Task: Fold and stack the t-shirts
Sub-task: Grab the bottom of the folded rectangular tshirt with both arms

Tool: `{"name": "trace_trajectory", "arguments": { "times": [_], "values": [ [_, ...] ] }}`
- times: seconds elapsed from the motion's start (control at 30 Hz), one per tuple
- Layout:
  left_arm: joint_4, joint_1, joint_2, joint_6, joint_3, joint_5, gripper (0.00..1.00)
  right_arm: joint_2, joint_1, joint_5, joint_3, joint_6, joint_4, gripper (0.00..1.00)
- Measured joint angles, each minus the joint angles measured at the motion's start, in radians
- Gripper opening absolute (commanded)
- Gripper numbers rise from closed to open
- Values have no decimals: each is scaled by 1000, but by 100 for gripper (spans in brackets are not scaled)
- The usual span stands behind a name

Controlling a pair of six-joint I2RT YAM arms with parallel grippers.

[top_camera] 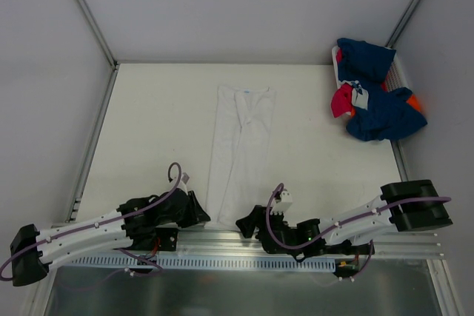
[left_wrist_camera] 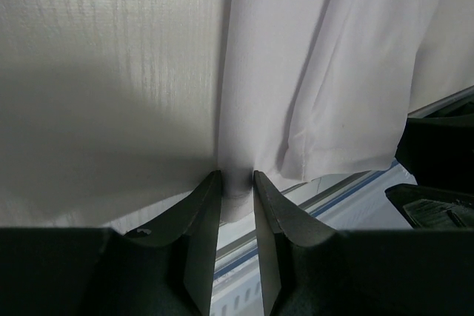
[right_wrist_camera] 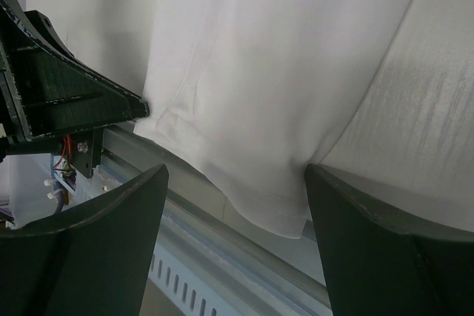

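Note:
A white t-shirt (top_camera: 241, 142), folded lengthwise into a narrow strip, lies down the middle of the table with its hem at the near edge. My left gripper (top_camera: 201, 217) sits at the hem's left corner. In the left wrist view the left gripper (left_wrist_camera: 236, 176) is slightly open around the edge of the white t-shirt (left_wrist_camera: 318, 72). My right gripper (top_camera: 244, 223) is at the hem's right corner. In the right wrist view it (right_wrist_camera: 235, 172) stands wide open, with the hem corner of the white t-shirt (right_wrist_camera: 274, 205) hanging between the fingers and not gripped.
A heap of navy t-shirts (top_camera: 378, 112) with a pinkish-red one (top_camera: 341, 100) and some orange (top_camera: 416, 101) lies at the back right, partly in a white basket (top_camera: 401, 72). A metal rail (top_camera: 222, 238) runs along the near table edge. Walls enclose the table.

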Motion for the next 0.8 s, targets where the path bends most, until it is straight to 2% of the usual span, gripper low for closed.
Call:
{"name": "trace_trajectory", "arguments": {
  "times": [0.1,0.17,0.2,0.23,0.27,0.3,0.37,0.47,0.57,0.8],
  "values": [
    [6,-16,11,-10,2,-4,24,0,0,-4,8,4,-18,79],
    [8,-28,21,-14,4,-8,23,0,1,-10,22,5,-46,75],
    [8,-34,23,-18,5,-9,22,1,2,-13,32,5,-69,69],
    [8,-39,26,-22,5,-11,21,4,4,-17,41,5,-94,58],
    [9,-42,29,-27,5,-10,20,8,6,-21,51,5,-121,54],
    [9,-46,31,-30,5,-11,15,15,8,-29,60,10,-153,49],
    [2,-46,32,-34,5,-11,7,30,11,-31,76,9,-196,18],
    [-4,-46,33,-37,5,-12,3,48,12,-35,84,17,-231,6],
    [-2,-46,37,-37,5,-13,0,56,12,-35,93,22,-245,0],
    [14,-51,52,-37,6,-13,0,69,12,-35,112,25,-270,0]
  ]
}}
